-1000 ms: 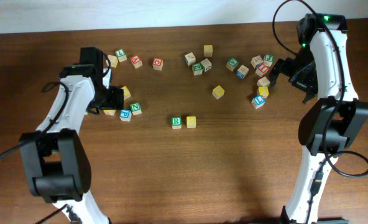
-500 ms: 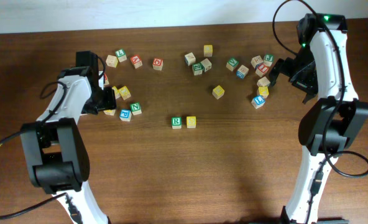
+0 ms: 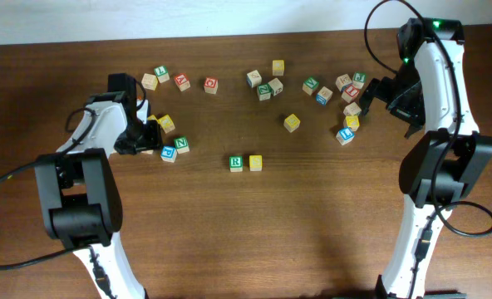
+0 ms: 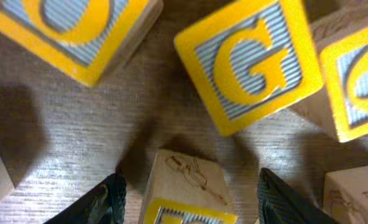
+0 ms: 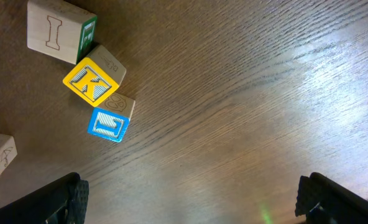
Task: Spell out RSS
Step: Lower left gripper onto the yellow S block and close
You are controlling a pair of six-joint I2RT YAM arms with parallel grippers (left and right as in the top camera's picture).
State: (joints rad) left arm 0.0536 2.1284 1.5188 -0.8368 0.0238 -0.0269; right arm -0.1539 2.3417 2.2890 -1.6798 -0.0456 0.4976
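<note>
A dark brown wooden table is strewn with small wooden letter cubes. The left gripper hangs low, jaws open around a yellow-topped wooden cube, with gaps on both sides; its letter is cut off. Well to this gripper's right, nearer the bases, the green-faced R cube sits just beside a yellow-faced cube. The right gripper is spread wide and empty.

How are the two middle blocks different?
The small wooden cube with a green face shows a white R; the small yellow-faced wooden cube has a letter too small to read. Overhead, the R cube lies left of the yellow one. Both look equally sized, side by side.
</note>
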